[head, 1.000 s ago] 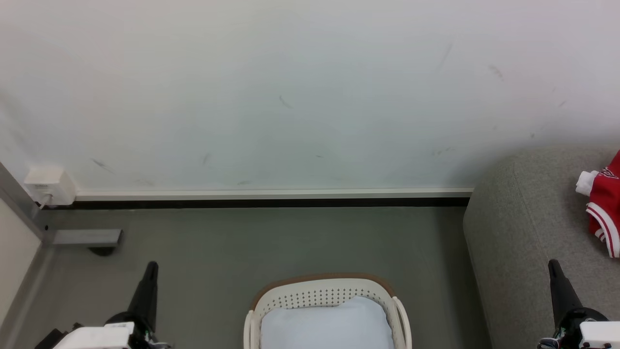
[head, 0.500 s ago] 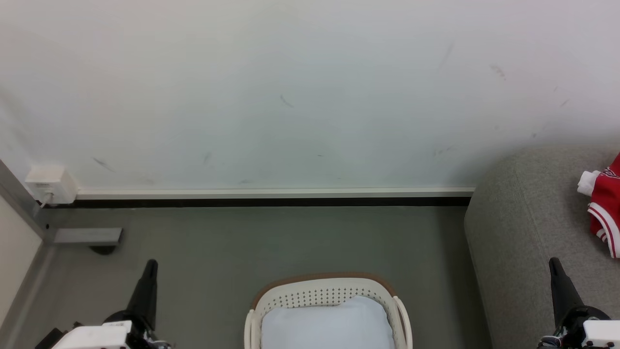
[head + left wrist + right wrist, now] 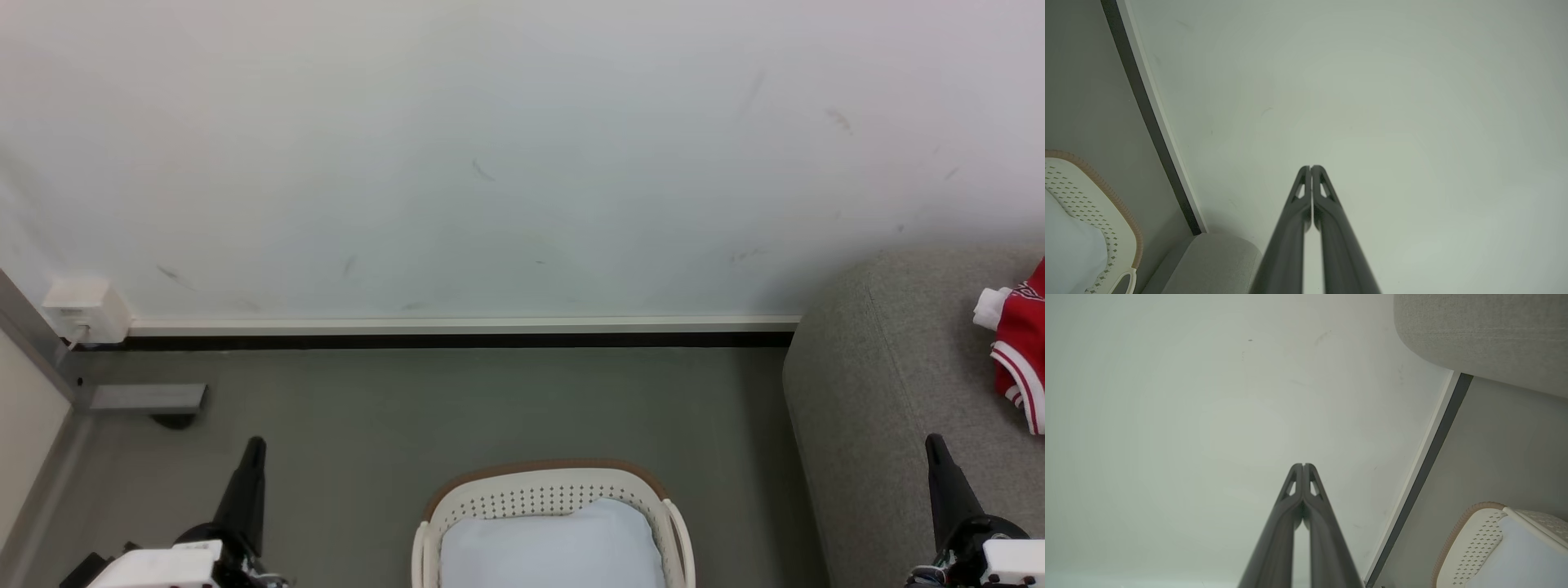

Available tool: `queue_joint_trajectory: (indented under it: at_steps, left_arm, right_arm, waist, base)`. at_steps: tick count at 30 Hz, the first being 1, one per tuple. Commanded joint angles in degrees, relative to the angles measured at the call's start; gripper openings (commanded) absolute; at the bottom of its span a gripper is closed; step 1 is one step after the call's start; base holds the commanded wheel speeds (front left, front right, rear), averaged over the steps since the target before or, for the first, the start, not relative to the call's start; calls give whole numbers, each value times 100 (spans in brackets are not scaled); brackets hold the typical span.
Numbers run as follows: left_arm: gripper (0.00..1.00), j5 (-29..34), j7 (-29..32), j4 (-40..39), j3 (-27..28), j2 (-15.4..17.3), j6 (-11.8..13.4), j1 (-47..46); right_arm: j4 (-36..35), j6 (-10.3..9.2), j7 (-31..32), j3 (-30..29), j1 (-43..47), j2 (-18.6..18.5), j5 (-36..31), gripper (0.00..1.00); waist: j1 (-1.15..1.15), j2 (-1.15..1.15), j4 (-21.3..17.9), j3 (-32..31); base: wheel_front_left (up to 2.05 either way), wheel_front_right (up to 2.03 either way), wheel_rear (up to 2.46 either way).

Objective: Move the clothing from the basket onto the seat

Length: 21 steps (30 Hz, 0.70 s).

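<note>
Far left, the left gripper [image 3: 255, 447] is held high over the floor, fingers pressed together on nothing and aimed at the wall. In the middle, the basket [image 3: 540, 471] is found on the floor, and a pale pad [image 3: 547, 543] is all that can be made out in the part in view; its near end is cut off by the frame. To the right, the seat [image 3: 882, 367] is met, with the right gripper [image 3: 933, 445] poised at its near edge, fingers likewise closed and empty. At the far right edge, red clothing [image 3: 1019, 351] is seen lying on the seat cushion, well apart from the basket. The carrying step is judged done, or between rounds. Next, the basket's hidden part would need to be checked; should any fabric be left, fingers must be parted and lowered past the rim, and cloth pinched, not pad.
</note>
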Motion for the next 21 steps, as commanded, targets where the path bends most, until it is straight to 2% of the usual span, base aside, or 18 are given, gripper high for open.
queue_joint_trajectory:
  at_steps: [1,21]
  left_arm:
    - [0,-75,26,-17,10,13,-23,-56]
    - [0,-76,26,-18,9,13,-23,-55]
  right_arm:
    - [-28,-12,18,-24,-68,-44,6,0]
    - [-28,-12,18,-23,-67,-44,6,0]
  waist:
    - [0,0,0,0]
    - [0,0,0,0]
  base:
    - [0,0,0]
    - [0,0,0]
